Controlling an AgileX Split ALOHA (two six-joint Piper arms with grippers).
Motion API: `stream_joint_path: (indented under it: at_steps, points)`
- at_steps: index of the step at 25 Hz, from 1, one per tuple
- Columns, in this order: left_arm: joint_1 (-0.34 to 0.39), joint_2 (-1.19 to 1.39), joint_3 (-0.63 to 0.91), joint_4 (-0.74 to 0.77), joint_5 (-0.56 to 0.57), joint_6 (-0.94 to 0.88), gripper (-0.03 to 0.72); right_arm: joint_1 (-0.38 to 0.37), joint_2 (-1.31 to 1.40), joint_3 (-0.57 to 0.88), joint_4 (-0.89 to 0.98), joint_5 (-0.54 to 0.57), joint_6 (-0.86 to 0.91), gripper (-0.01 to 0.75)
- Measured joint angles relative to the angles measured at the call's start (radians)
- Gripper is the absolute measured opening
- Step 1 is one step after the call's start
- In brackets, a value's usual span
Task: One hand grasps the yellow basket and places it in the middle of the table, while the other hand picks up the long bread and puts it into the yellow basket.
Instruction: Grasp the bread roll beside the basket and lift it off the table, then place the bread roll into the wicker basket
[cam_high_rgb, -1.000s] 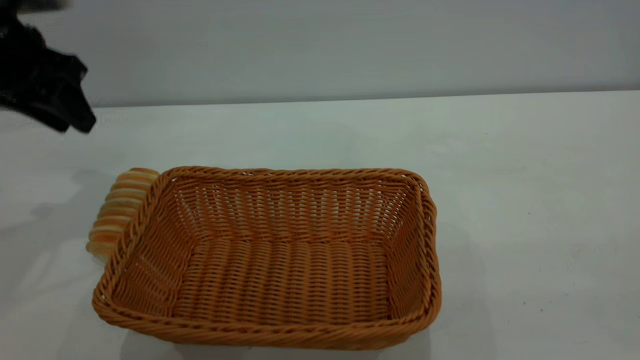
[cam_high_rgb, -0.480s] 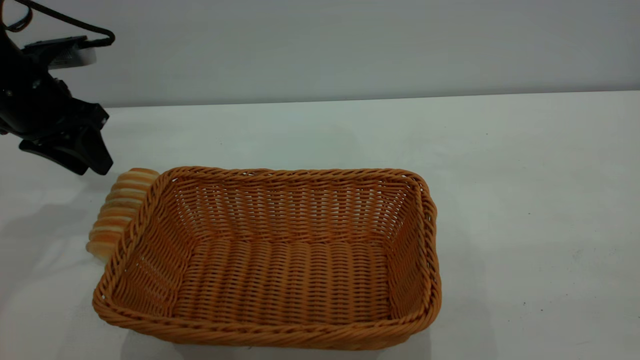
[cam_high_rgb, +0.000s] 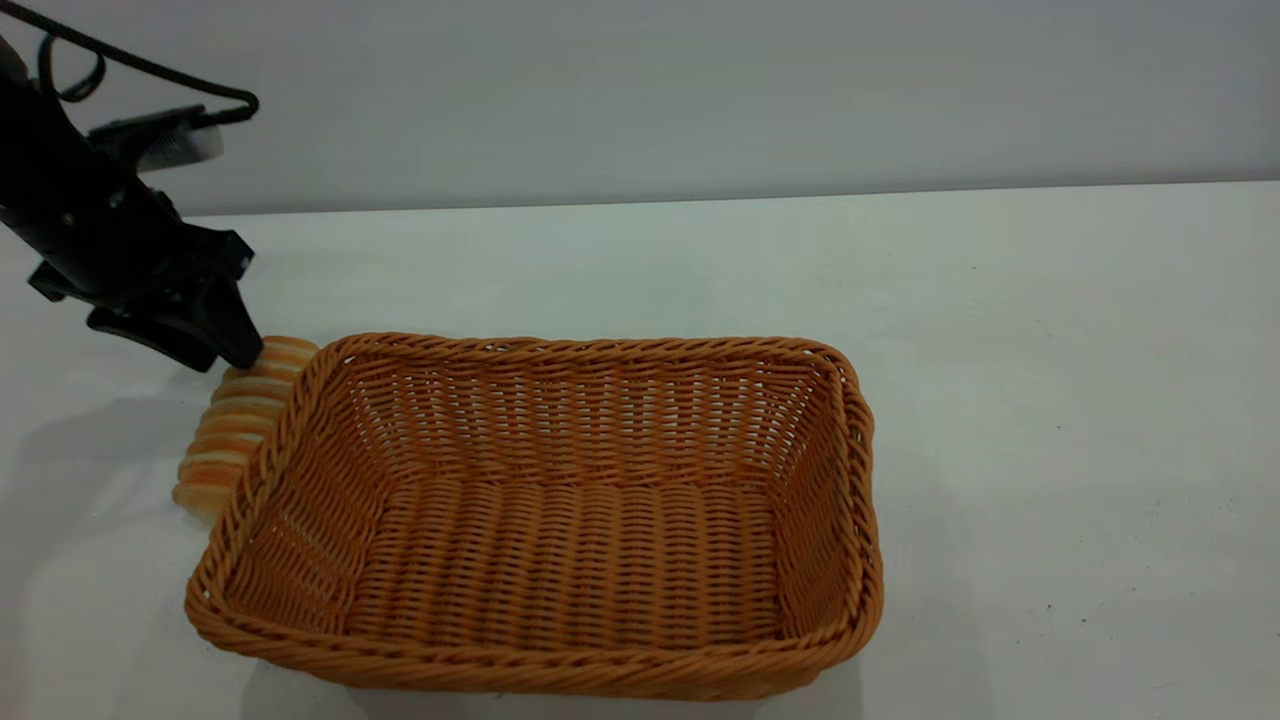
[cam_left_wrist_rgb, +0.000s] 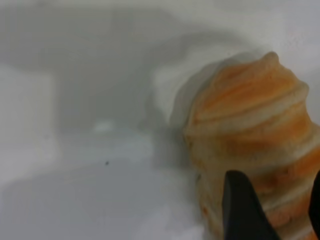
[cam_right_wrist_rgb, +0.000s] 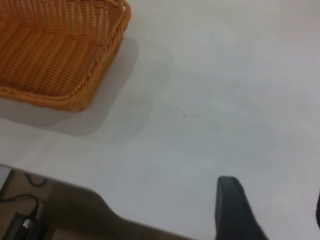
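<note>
Here the left gripper (cam_high_rgb: 215, 345), fingers apart, hovered at the far end of the long bread (cam_high_rgb: 235, 425), which lay lengthwise against the yellow basket (cam_high_rgb: 560, 660)'s left wall, running toward the camera.

A bare robot test bench in a lab-like room.

A wide white surface (cam_high_rgb: 1000, 330) with a few dark specks ran back to a plain grey wall (cam_high_rgb: 700, 90), with no furnishings around it. A black robot arm with a looping cable (cam_high_rgb: 120, 62) reached in at the far left, and cables (cam_right_wrist_rgb: 22, 210) lay on the floor (cam_right_wrist_rgb: 55, 210) below the surface's edge.
</note>
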Motion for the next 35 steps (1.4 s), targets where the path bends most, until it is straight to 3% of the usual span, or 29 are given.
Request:
stream_joint_path:
  at_steps: [9, 12, 14, 17, 19, 28, 35]
  points:
    - [0.0, 0.075, -0.038, -0.013, -0.014, 0.009, 0.395, 0.0, 0.0, 0.0, 0.002, -0.001, 0.003, 0.37]
    - [0.0, 0.094, -0.044, -0.021, -0.019, 0.009, 0.363, 0.0, 0.0, 0.0, 0.002, -0.001, 0.005, 0.37]
    - [0.0, 0.101, -0.05, -0.022, -0.019, 0.009, 0.292, 0.0, 0.0, 0.0, 0.002, -0.001, 0.006, 0.37]
    - [0.0, 0.101, -0.052, -0.022, -0.019, 0.012, 0.108, 0.0, 0.0, 0.0, 0.002, -0.001, 0.007, 0.37]
    - [0.0, 0.098, -0.052, -0.022, -0.018, 0.016, 0.041, 0.0, 0.0, 0.0, 0.002, -0.001, 0.007, 0.369]
    - [0.0, -0.021, -0.047, -0.004, 0.012, 0.018, 0.04, 0.0, 0.0, 0.0, 0.002, -0.001, 0.008, 0.356]
    - [0.0, -0.176, -0.047, -0.006, 0.115, 0.086, 0.04, 0.0, 0.0, 0.0, 0.002, -0.001, 0.008, 0.356]
